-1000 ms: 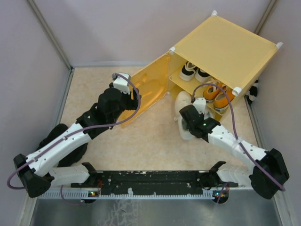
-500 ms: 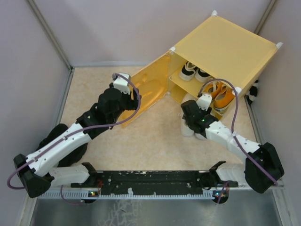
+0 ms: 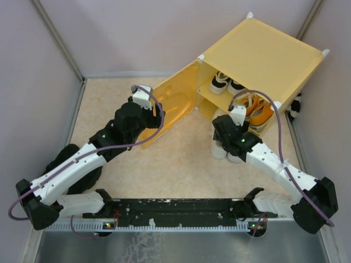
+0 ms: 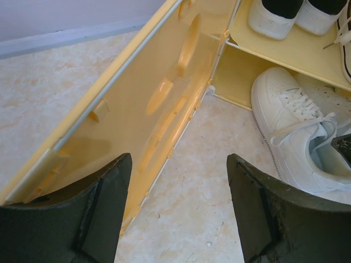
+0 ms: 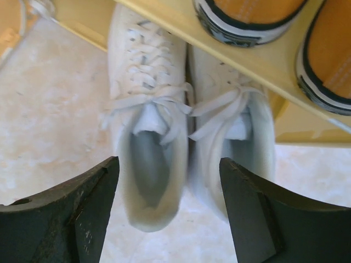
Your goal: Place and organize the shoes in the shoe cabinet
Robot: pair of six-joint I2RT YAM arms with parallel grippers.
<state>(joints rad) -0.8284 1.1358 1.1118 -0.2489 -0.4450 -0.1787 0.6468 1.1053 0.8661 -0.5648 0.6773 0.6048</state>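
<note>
The yellow shoe cabinet [image 3: 263, 49] stands at the back right with its door [image 3: 173, 101] swung open to the left. On its inner shelf [image 5: 263, 60] sit the black-and-white shoes [image 3: 227, 82] and the orange shoes [image 3: 255, 109]. The off-white shoes [image 5: 148, 137] lie side by side on the floor, toes tucked under that shelf. My right gripper [image 5: 169, 164] hangs open just above their heels, touching neither. My left gripper [image 4: 180, 159] is open and empty over the floor, beside the door's [image 4: 137, 109] lower edge.
Grey walls close in the beige floor [image 3: 164, 159] on the left, back and right. A small black-and-white object [image 3: 296, 107] sits between the cabinet and the right wall. The arms' black base rail [image 3: 181, 211] runs along the near edge.
My right gripper carried the off-white shoe toward the cabinet, set it beside its mate and opened. The left arm and the door have not moved.
</note>
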